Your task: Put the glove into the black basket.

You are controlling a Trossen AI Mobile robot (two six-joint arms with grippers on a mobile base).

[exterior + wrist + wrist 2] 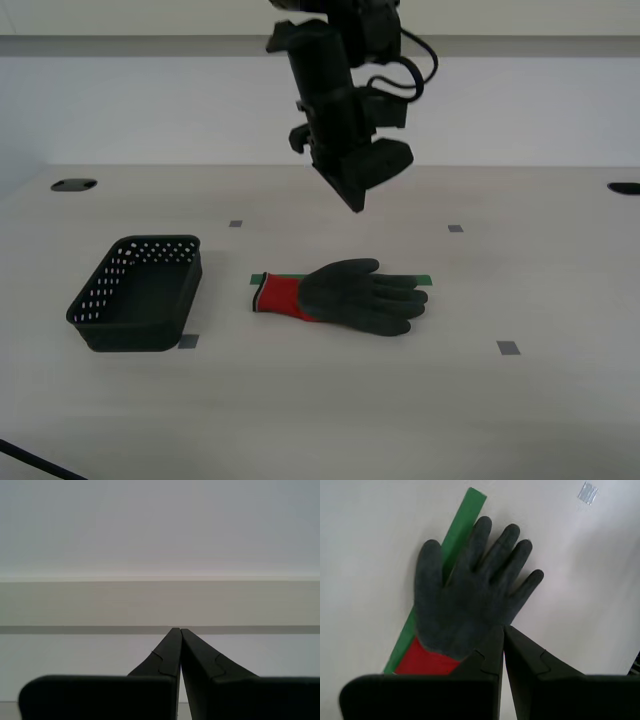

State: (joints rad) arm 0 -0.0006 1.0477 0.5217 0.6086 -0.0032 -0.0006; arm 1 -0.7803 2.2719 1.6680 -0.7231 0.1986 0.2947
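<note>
The glove (350,295) lies flat on the table, dark fingers toward the exterior view's right and red cuff toward the left, over a green tape strip (452,545). The black basket (140,292) stands empty to the exterior view's left of it. My second gripper (355,203) hangs in the air above the glove, shut and empty. In the second wrist view its tips (503,629) point down at the glove (470,600) below. My first gripper (180,630) is shut and empty, pointing at a wall; it does not show in the exterior view.
Small grey tape squares (508,348) mark the table. Dark holes sit at the far left corner (74,185) and the far right edge (623,188). A black cable (30,460) crosses the near left corner.
</note>
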